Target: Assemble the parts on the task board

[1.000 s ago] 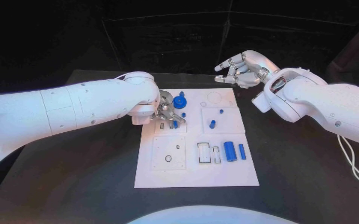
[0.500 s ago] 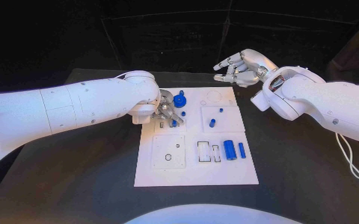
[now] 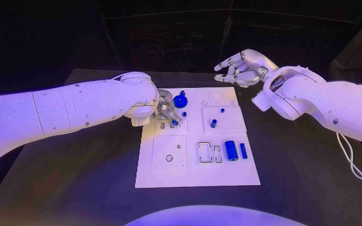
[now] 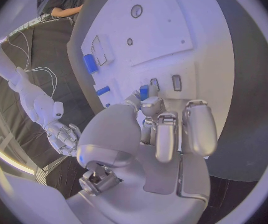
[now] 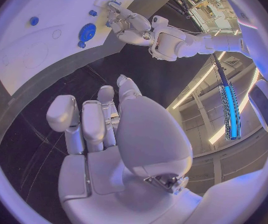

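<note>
Little has moved since a second ago: the left hand (image 3: 165, 111) stays low over the far left part of the board (image 3: 198, 176), only shifting a touch, and the right hand (image 3: 240, 69) still hovers beyond the board's far right corner, holding nothing, fingers loosely curled and apart. In the left wrist view the left fingers (image 4: 151, 106) come together round a small blue peg (image 4: 144, 91) at their tips, apparently pinching it just above a slot (image 4: 176, 82), probably to steer it upright into its seat. Just beside that hand, on its far side, sits a blue gear (image 3: 180, 101). Toward the right hand from there, two short blue pegs (image 3: 213, 124) stand in a square panel. Nearer the robot, a blue cylinder (image 3: 232, 150) and a slim blue bar (image 3: 244, 150) lie beside open rectangular recesses (image 3: 204, 152), which look meant for them and are not yet filled. The right hand probably waits clear so the left can work.
</note>
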Robot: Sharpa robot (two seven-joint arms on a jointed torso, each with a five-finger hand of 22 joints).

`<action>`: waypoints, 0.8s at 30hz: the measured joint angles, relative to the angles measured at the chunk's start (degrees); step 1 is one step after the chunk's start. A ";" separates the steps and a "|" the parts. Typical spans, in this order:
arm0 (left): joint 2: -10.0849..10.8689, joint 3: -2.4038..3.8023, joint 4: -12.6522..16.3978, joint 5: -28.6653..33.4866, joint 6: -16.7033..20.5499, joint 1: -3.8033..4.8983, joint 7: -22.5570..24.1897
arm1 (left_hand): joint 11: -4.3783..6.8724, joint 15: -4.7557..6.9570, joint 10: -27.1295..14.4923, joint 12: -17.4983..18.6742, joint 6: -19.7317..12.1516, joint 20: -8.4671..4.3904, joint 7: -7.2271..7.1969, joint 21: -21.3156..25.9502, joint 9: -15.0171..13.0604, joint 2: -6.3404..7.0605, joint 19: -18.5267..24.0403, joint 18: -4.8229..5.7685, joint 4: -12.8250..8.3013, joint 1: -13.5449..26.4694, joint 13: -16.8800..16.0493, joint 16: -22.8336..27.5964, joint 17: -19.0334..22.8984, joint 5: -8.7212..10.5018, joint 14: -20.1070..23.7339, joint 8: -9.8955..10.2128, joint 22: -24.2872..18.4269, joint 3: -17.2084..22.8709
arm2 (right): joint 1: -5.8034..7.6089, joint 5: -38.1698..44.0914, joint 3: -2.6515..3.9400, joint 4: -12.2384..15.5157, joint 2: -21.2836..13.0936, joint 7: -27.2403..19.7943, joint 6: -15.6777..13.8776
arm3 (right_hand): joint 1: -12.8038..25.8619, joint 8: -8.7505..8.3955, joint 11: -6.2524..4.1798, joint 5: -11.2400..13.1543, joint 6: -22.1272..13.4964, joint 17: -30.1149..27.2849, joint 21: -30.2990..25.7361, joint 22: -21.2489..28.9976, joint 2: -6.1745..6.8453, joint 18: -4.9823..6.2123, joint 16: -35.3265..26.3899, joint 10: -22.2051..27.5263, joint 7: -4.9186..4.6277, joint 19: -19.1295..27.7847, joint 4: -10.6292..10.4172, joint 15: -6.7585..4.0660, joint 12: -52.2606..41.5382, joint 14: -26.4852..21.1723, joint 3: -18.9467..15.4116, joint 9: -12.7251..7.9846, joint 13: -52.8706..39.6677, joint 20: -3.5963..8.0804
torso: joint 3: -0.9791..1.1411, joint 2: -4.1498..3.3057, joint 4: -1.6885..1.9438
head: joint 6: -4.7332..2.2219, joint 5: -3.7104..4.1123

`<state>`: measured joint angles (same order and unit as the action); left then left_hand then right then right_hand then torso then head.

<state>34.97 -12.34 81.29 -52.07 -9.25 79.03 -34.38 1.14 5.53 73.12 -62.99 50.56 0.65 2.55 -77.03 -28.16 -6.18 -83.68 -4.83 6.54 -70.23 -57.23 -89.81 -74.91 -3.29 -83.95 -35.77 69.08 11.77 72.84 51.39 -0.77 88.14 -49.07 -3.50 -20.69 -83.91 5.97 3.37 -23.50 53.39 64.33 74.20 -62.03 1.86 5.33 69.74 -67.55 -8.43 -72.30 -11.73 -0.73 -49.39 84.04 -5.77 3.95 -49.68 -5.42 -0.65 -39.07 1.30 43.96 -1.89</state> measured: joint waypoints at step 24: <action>4.94 -0.12 6.11 0.07 13.45 -2.26 0.94 | 0.72 -0.01 1.33 -1.12 0.15 0.15 0.12 -0.53 -3.05 7.19 -0.15 0.00 -2.66 10.60 -0.96 0.00 0.00 0.48 0.00 -3.31 1.46 21.22 | 0.00 -0.58 -0.01 -0.96 0.11 -0.32 0.07 | 0.00 0.00 -0.21 -0.23 0.00 0.00 0.00 0.05 0.00 0.00 0.00 0.21 0.00 0.00 -0.13 0.00 0.00 0.00 -0.12 0.00 0.09 0.00 | 0.13 0.13 0.55 | 0.82 -0.12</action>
<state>39.91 -12.46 87.41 -52.01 4.19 76.77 -33.43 1.86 5.53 74.44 -64.11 50.72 0.80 2.67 -77.55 -31.20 1.01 -83.83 -4.83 3.89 -59.63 -58.20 -89.81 -74.91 -2.81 -83.95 -39.07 70.55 32.99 72.84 50.81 -0.78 87.18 -48.96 -3.81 -20.62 -83.91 5.97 3.16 -23.73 53.39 64.34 74.20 -61.98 1.86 5.33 69.74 -67.35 -8.43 -72.30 -11.86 -0.73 -49.39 84.04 -5.90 3.95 -49.59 -5.43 -0.52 -38.94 1.86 44.78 -2.01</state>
